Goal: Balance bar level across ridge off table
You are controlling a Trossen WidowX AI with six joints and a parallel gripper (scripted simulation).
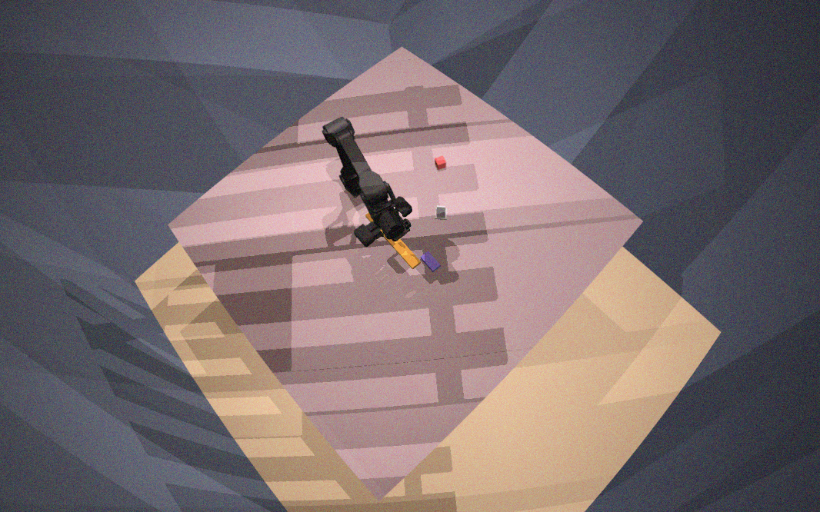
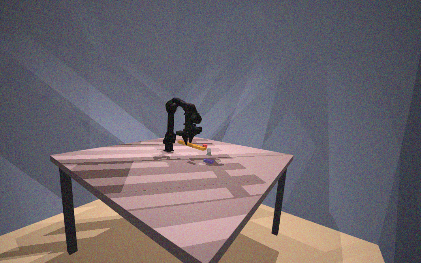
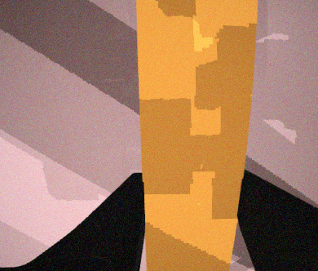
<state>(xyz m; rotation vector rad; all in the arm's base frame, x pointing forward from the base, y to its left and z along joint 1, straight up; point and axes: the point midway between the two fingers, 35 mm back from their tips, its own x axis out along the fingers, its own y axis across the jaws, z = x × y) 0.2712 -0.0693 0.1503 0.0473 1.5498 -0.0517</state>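
Note:
The long orange bar (image 1: 405, 252) (image 2: 199, 147) (image 3: 170, 61) is held off the table (image 1: 565, 222) (image 2: 179, 209), with its near end toward the purple block in the top view. My gripper (image 1: 390, 231) (image 2: 188, 143) (image 3: 188, 182) is shut on the bar, one black finger against each long side. The small grey-white piece, which looks like the ridge (image 1: 441, 211) (image 2: 209, 151), stands upright on the table to the right of the gripper in the top view. The bar is not over it. The ridge is not in the wrist view.
A purple block (image 1: 431, 261) (image 2: 208, 161) lies flat on the table, close to the bar's near end as seen in the top view. A small red cube (image 1: 440, 163) (image 2: 204, 145) sits beyond the ridge. Striped shadows cross the table.

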